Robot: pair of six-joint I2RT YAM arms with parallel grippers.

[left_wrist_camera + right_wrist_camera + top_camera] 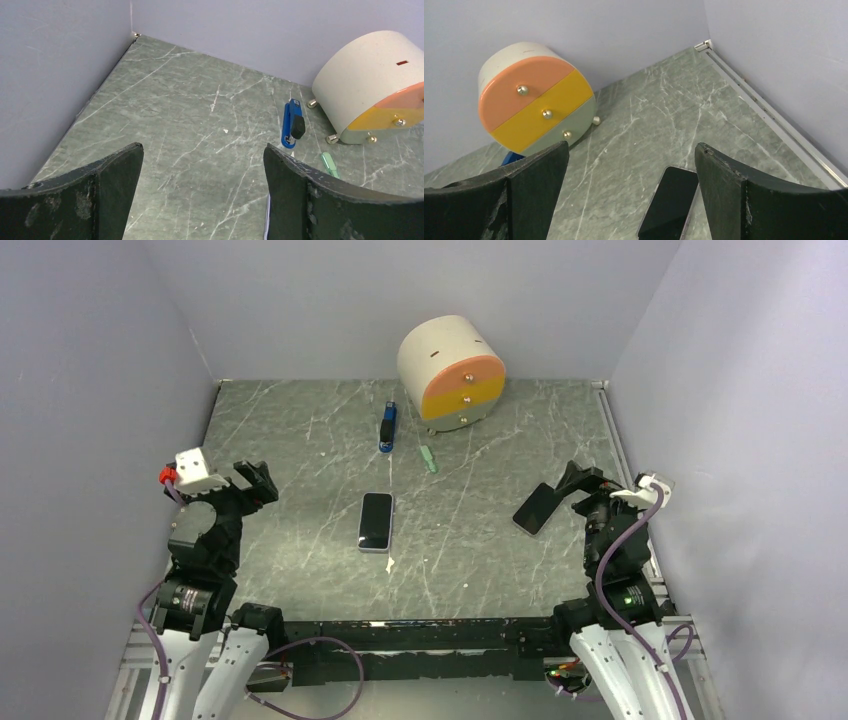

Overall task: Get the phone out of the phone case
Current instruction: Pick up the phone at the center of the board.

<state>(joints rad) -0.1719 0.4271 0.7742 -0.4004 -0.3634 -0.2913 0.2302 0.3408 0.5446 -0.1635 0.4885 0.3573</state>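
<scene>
Both hands have their fingers apart and hold nothing: left hand (258, 483) at the left of the bench (300, 440), right hand (572, 488) at the right. The pale-rimmed phone (377, 521) lies flat mid-bench, well apart from both. A dark slab (536, 508) lies just beside the right hand; whether it is case or phone I cannot tell

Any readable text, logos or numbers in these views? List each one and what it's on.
No readable text in any view.
The round drawer box: plain faces. The small red mark on its shell is too small to read.
The blue stapler: no legible brand.
The phone at mid-table and the dark slab at the right: blank dark faces, no logo visible.
</scene>
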